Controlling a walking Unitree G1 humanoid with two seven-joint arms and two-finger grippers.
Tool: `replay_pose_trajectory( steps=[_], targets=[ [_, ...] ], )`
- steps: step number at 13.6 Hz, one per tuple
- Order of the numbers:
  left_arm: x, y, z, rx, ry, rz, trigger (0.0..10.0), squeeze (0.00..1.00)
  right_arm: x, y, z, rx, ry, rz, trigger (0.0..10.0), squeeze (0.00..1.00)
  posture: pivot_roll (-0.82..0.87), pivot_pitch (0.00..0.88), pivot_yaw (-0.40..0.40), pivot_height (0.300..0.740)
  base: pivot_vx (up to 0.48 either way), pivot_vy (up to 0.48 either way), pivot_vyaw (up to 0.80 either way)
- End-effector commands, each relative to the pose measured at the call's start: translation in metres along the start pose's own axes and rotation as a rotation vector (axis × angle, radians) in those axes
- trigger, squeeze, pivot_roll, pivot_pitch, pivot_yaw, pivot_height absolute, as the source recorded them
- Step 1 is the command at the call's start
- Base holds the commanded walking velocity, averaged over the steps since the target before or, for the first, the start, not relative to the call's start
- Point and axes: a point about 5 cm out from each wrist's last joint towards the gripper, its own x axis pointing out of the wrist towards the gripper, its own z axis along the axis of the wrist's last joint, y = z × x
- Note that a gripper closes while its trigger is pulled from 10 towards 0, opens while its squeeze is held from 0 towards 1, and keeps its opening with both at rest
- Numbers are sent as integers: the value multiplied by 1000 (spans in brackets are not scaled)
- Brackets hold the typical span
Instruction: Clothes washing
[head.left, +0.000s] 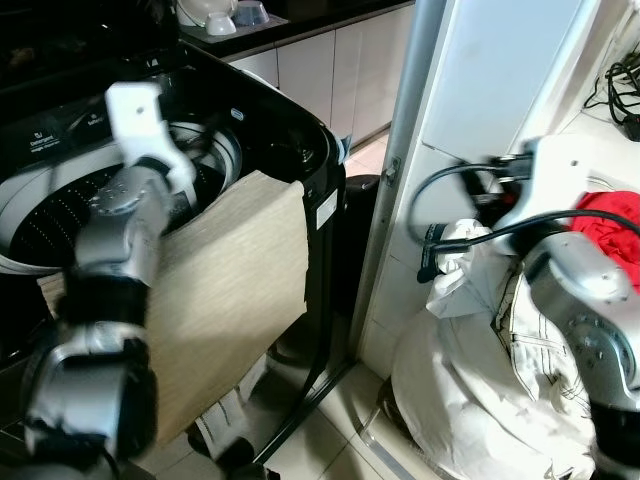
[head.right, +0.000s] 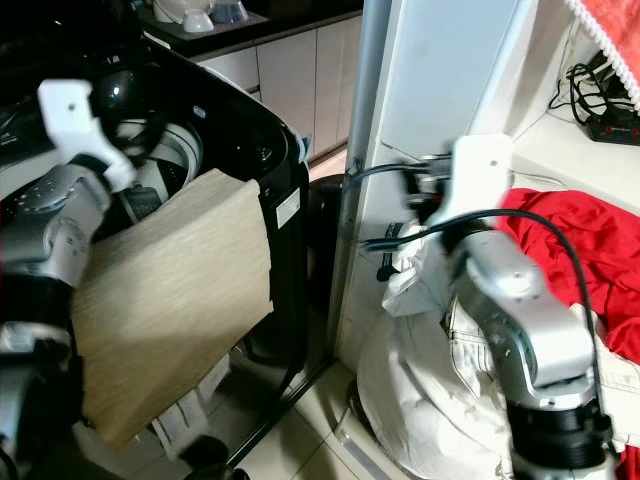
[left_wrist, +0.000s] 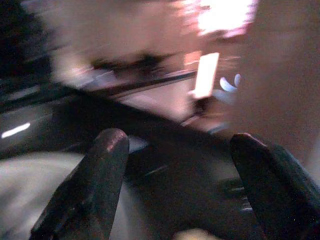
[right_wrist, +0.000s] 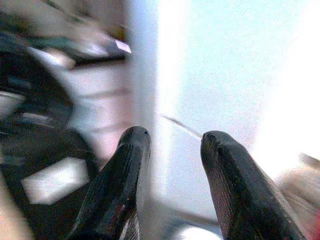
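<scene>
A black top-loading washing machine (head.left: 318, 160) stands on the left with its lid up and its drum (head.left: 60, 205) exposed. A beige sheet of cardboard covers the machine's front. My left arm (head.left: 120, 225) reaches up over the drum; in the left wrist view the left gripper (left_wrist: 178, 142) is open and holds nothing. On the right lies a pile of white clothes (head.left: 480, 380), with a red garment (head.left: 615, 215) behind it. My right arm (head.left: 580, 290) bends above that pile. The right gripper (right_wrist: 175, 137) is open and holds nothing.
A white door frame (head.left: 400, 170) stands between the machine and the clothes pile. Pale kitchen cabinets (head.left: 340, 70) and a dark counter with bowls (head.left: 215, 15) lie behind. Black cables (head.left: 622, 85) sit on a white shelf at far right. Light floor tiles (head.left: 320, 440) show below.
</scene>
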Motion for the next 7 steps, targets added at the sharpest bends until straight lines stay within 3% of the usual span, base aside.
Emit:
replay_pose_trajectory(
  steps=[1,2,3,4,6,7],
  targets=[
    [-1,-24,6,43,-36,-177,10000,0,2,-17,-5,-2,46,-97,10000,1000,-171,0,55,740,0,0,0],
    [-6,-45,3,109,-32,-306,10000,0,4,-28,-12,1,92,-134,10000,1000,-169,0,54,740,0,0,0],
    [-9,-60,1,121,-32,-385,10000,0,3,-34,-15,-12,122,-165,10000,1000,-167,0,53,740,0,0,0],
    [-23,-96,-1,122,-56,-576,10000,0,0,-51,-20,-47,180,-230,10000,1000,-168,0,50,740,0,0,0],
    [-35,-121,-5,98,-66,-682,10000,0,-4,-68,-22,-65,195,-303,10000,1000,-171,0,53,740,0,0,0],
    [-39,-130,-9,94,-76,-682,10000,0,-8,-77,-23,-69,201,-352,10000,1000,-174,0,58,740,0,0,0]
  ],
)
